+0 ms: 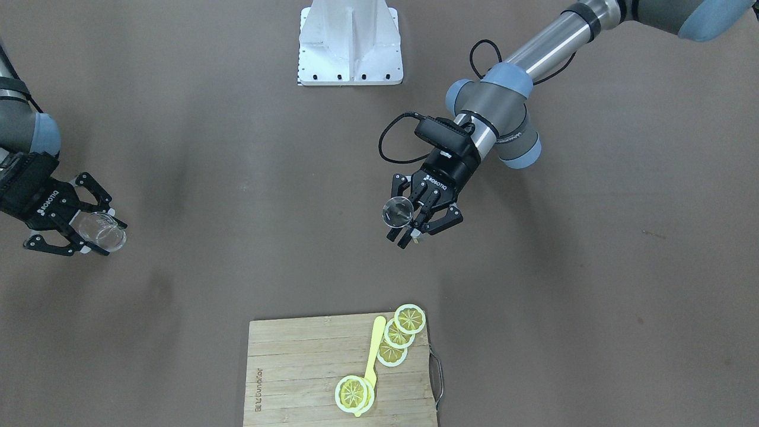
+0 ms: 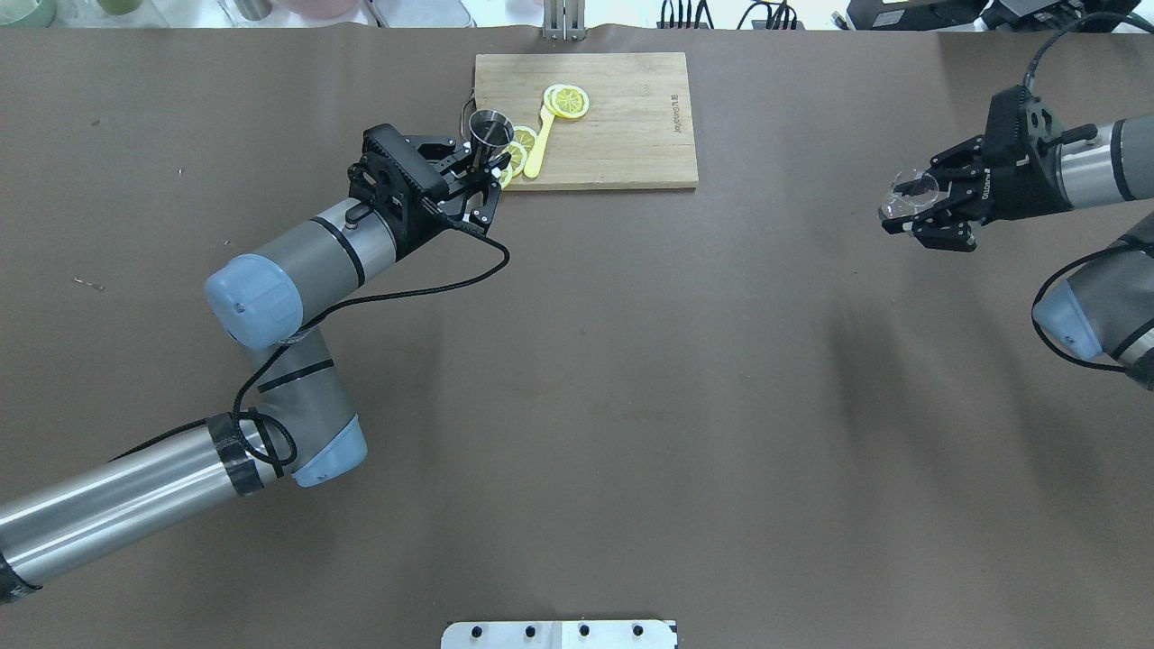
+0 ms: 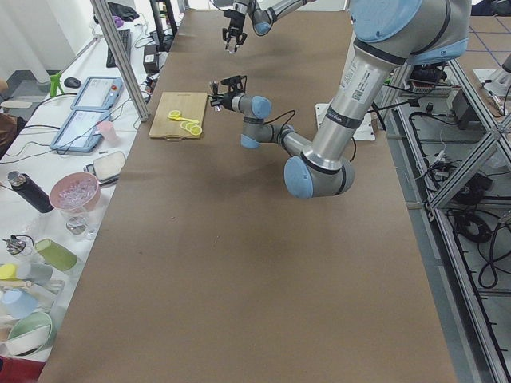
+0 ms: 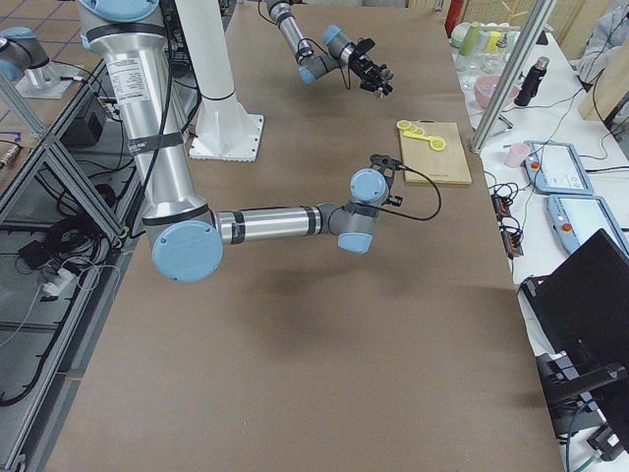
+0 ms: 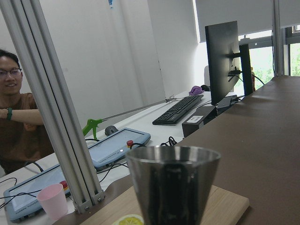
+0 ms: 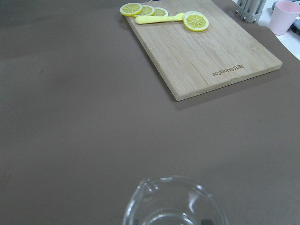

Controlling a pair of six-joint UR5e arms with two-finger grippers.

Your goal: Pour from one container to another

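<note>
Overhead exterior view: the left fingers clamp a small, polished, conical steel cup at 11 o'clock. It stands upright, mouth up and long axis vertical, in the air short of the lemon slices on a wooden cutting board. At 3 o'clock the right fingers grip a clear glass spouted cup, mouth up. A plain brown surface carries the board, with desks and monitors beyond.

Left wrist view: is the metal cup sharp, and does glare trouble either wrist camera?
Left wrist view: the metal cup is sharp at the rim, with dark reflections on its wall; the window at upper right is blown out. Right wrist view: the glass cup is cropped by the bottom edge and faint against the table, small highlights on its rim; the cutting board is sharp.
</note>
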